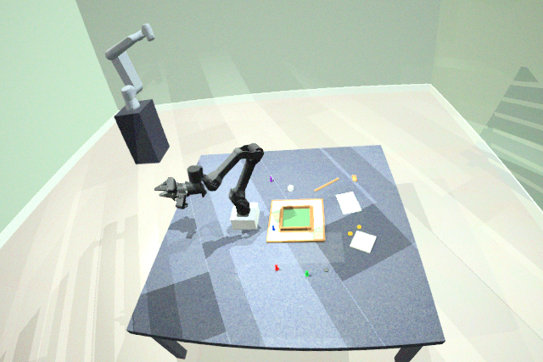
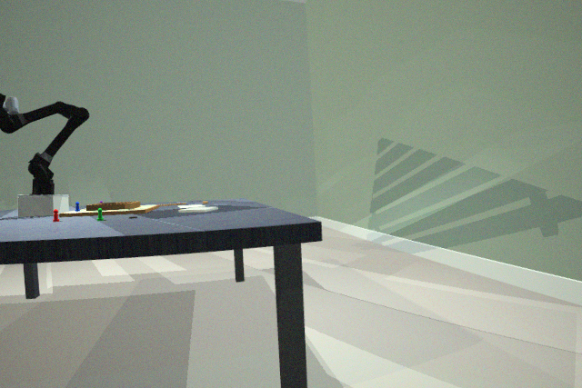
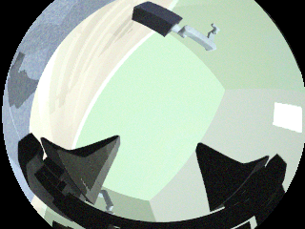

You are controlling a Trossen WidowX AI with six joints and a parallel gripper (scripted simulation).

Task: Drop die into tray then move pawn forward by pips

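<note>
At centre of the top view, on the grey-blue table [image 1: 372, 305]: a square board [image 1: 296, 220] with pale border and wooden-walled green dice tray [image 1: 296, 218]. Just above and left of the board, apart from it, the small white die [image 1: 290, 187], lying on the table surface. On the board's left border, near its lower corner, the blue pawn [image 1: 273, 227]. Left of the board, a white base block [image 1: 244, 219] carrying the black arm [image 1: 238, 169], folded upward then extended toward the left of the frame. At left centre, past the table's left edge, the gripper [image 1: 163, 190], wide open with nothing between its fingers, raised and well apart from die and board. In the wrist view, two dark fingers spread at the lower edge, only wall and floor showing between them. Elsewhere on the table: purple pawn [image 1: 271, 179] upper left of the die; red pawn [image 1: 277, 267] and green pawn [image 1: 307, 274] below the board; small grey piece [image 1: 326, 269] beside the green pawn; wooden stick [image 1: 326, 184] and orange block [image 1: 354, 177] upper right; two white cards [image 1: 348, 202] [image 1: 363, 241] right of the board, with two yellow tokens [image 1: 354, 230] between them. At upper left, off the table, a light grey arm [image 1: 126, 62] on a dark pedestal [image 1: 142, 130].
</note>
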